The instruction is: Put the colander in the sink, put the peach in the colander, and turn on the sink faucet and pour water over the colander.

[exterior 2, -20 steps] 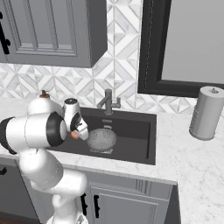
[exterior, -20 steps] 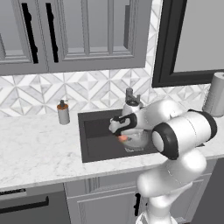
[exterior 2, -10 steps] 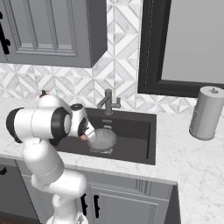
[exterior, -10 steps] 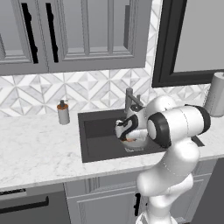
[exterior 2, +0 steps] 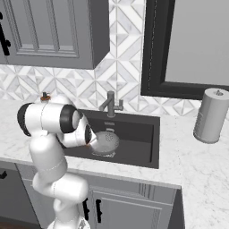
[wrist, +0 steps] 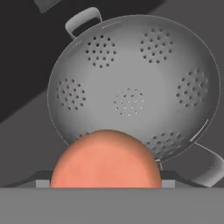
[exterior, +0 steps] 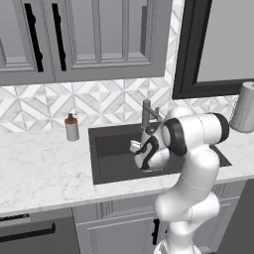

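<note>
My gripper [wrist: 106,186] was clamped on the peach [wrist: 106,162], poised just above the colander [wrist: 135,87] in the sink [exterior 2: 134,134].

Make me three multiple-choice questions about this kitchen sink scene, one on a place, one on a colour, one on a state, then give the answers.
1. Where is the colander?
A. in the sink
B. on the counter
C. in the cupboard

2. What colour is the peach?
A. green
B. orange-pink
C. purple

3. What holds the peach?
A. nothing, it lies in the colander
B. the gripper, above the colander
C. the faucet

Answers: 1 A, the right base view shows it on the dark basin floor. 2 B, the hand view shows that colour. 3 B, it sits between the fingers; the bowl beyond is empty.
</note>
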